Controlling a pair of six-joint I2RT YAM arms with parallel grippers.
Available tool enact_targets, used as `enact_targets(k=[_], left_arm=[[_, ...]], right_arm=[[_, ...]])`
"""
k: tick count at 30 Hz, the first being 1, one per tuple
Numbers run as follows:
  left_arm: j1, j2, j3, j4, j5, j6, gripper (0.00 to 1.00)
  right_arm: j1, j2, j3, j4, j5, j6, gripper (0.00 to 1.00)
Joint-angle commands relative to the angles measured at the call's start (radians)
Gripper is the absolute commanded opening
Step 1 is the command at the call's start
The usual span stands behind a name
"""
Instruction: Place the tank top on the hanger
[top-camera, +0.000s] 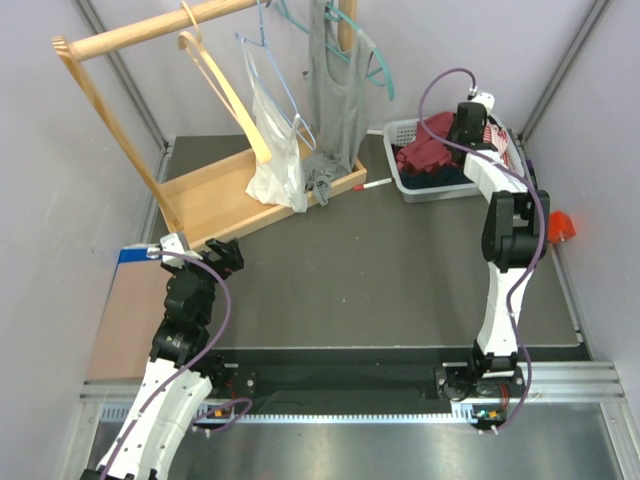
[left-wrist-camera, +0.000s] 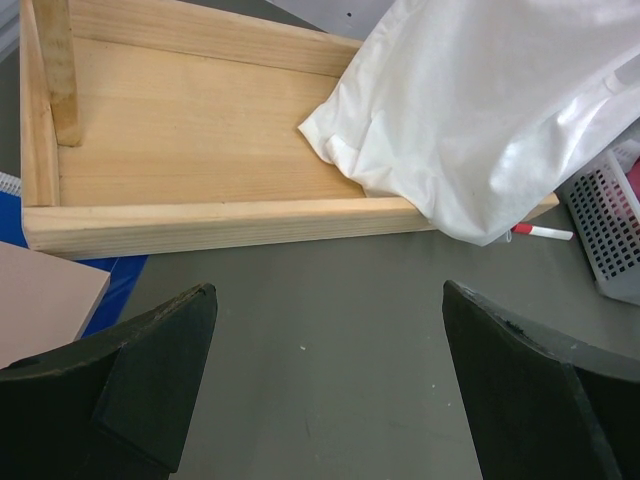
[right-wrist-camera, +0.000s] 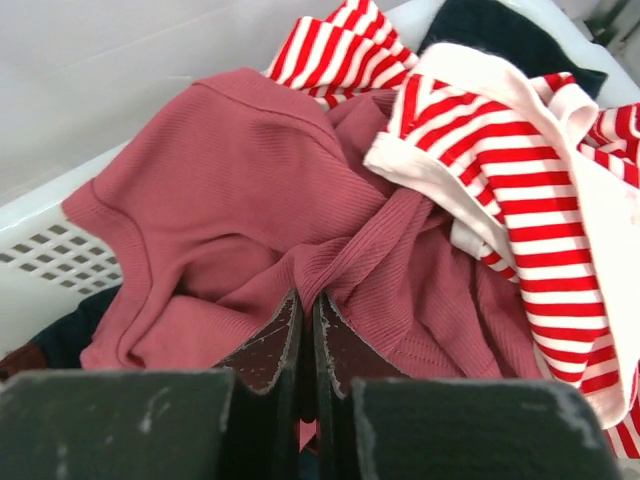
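The maroon tank top (right-wrist-camera: 230, 180) lies crumpled in a white basket (top-camera: 398, 130) at the back right; it also shows in the top view (top-camera: 425, 155). My right gripper (right-wrist-camera: 308, 297) is shut, its tips pinching a fold of the tank top inside the basket; in the top view it (top-camera: 468, 125) is over the basket. The tan wooden hanger (top-camera: 225, 95) hangs on the wooden rack's rail at the back left. My left gripper (left-wrist-camera: 330, 300) is open and empty well above the table, in front of the rack's base (left-wrist-camera: 200, 130).
A red-and-white striped garment (right-wrist-camera: 520, 180) lies against the tank top in the basket. A white camisole (top-camera: 275, 150) on a blue wire hanger, and a grey tank top (top-camera: 335, 90) on a teal hanger, hang on the rack. A red-capped marker (top-camera: 372, 185) lies beside the rack base.
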Motion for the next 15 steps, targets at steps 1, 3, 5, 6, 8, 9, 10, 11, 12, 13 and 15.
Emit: enact_targets(k=[1, 3, 5, 6, 8, 9, 10, 11, 12, 13, 15], left_arm=[[-0.004, -0.001, -0.006, 0.067, 0.009, 0.003, 0.99], [-0.004, -0.001, -0.006, 0.067, 0.01, 0.003, 0.99], [-0.004, -0.001, -0.006, 0.065, 0.012, 0.003, 0.99], [-0.004, -0.004, -0.004, 0.065, 0.012, 0.003, 0.99], [-0.004, -0.003, -0.004, 0.064, 0.012, 0.004, 0.99], [-0.004, -0.004, -0.007, 0.064, 0.01, 0.004, 0.99], [-0.004, -0.004, -0.007, 0.064, 0.007, 0.004, 0.99], [-0.004, -0.004, -0.007, 0.061, 0.007, 0.006, 0.99], [-0.004, -0.006, -0.006, 0.061, 0.007, 0.006, 0.99], [-0.004, -0.009, -0.004, 0.059, 0.009, 0.006, 0.99], [-0.004, -0.014, -0.003, 0.056, 0.013, 0.009, 0.99]], right_arm=[[-0.009, -0.11, 0.045, 0.023, -0.073, 0.012, 0.0], [-0.007, -0.158, 0.043, 0.026, -0.104, 0.025, 0.0], [-0.001, -0.215, 0.036, 0.031, -0.127, 0.035, 0.0], [0.0, -0.235, 0.031, 0.035, -0.136, 0.038, 0.0], [0.005, -0.294, 0.011, 0.049, -0.176, 0.043, 0.0], [0.005, -0.319, 0.002, 0.055, -0.191, 0.049, 0.0], [0.008, -0.34, -0.024, 0.063, -0.208, 0.055, 0.0], [0.008, -0.382, -0.033, 0.066, -0.243, 0.069, 0.0], [0.008, -0.402, -0.043, 0.093, -0.263, 0.074, 0.0], [0.01, -0.419, -0.046, 0.097, -0.268, 0.075, 0.0], [0.017, -0.469, -0.047, 0.086, -0.312, 0.083, 0.0]])
